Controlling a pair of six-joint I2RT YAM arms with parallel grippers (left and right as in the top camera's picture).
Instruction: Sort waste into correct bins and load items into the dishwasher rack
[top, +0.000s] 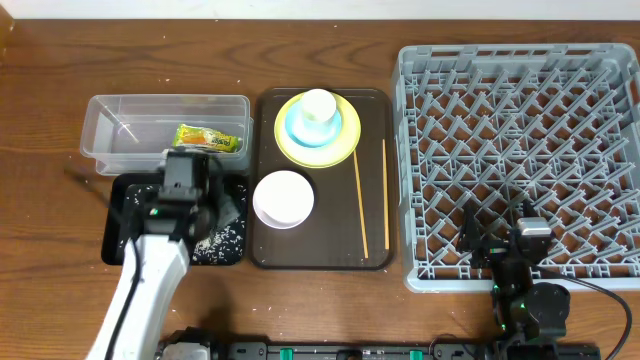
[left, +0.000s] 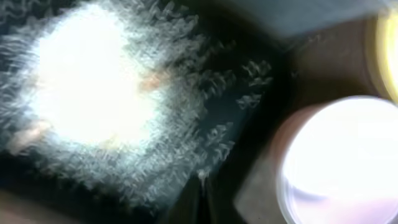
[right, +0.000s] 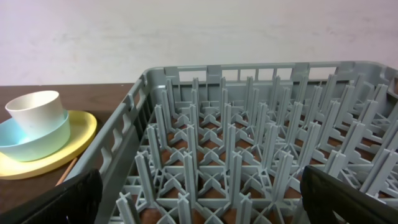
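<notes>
Two arms at work over a dark, grainy wooden table (top: 320, 40), with a pale plain wall (right: 199, 31) behind its far edge. Over on the left, the clear tub (top: 125, 135) sits at the back with the snack wrapper (top: 208, 137) lying inside it. Touching its near side is the black tray (top: 116, 235), and rice grains (top: 222, 240) are scattered across its right half. A few white specks dot the wood around it.

The left gripper (top: 187, 168) hangs over the black tray, jaws closed. Whether anything is pinched in them, I cannot tell: its own camera gives only smear, a bright white blur (left: 93, 93) on black.

Centre table, the brown serving tray (top: 330, 240) carries the dishes. The yellow plate (top: 348, 143) is at the back, with the light blue bowl (top: 296, 128) on it and the white cup (top: 318, 105) in the bowl. The white bowl (top: 283, 198) stands upright in front of them. The chopsticks (top: 360, 205) lie apart along the tray's right side.

To the right, the grey dishwasher rack (top: 520, 150) stands on the table with nothing among its pegs. The right gripper (top: 497, 235) hovers low at its near edge, fingers spread as wide as they go, gripping nothing. Only pegs and the rack's rim show between them.
</notes>
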